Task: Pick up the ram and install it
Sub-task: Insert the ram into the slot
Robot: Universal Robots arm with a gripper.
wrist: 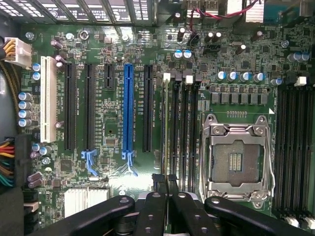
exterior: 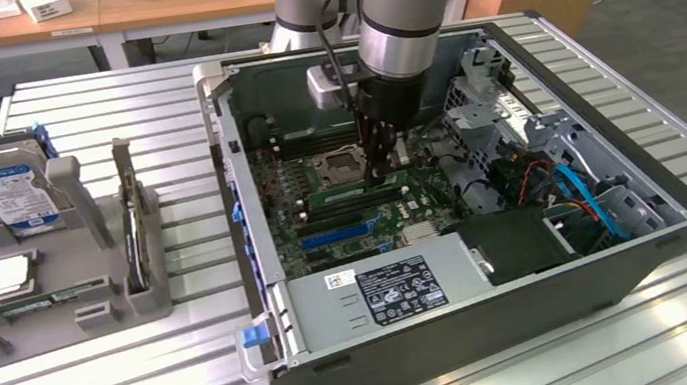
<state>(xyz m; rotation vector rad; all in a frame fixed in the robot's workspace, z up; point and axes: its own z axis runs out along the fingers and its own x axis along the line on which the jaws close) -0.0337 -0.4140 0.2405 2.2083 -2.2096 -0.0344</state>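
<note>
Hand (wrist: 165, 179) closed tight, poised low over motherboard memory slots (wrist: 183, 123).

Tool (wrist: 165, 186), fingers close together, over green motherboard (wrist: 113, 137), between blue slot (wrist: 129, 113) and CPU socket (wrist: 236, 160).

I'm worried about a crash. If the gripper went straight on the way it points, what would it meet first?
Most likely the memory slots beside the CPU socket on the motherboard; the shut gripper hangs just over them, though depth is hard to judge.
</note>
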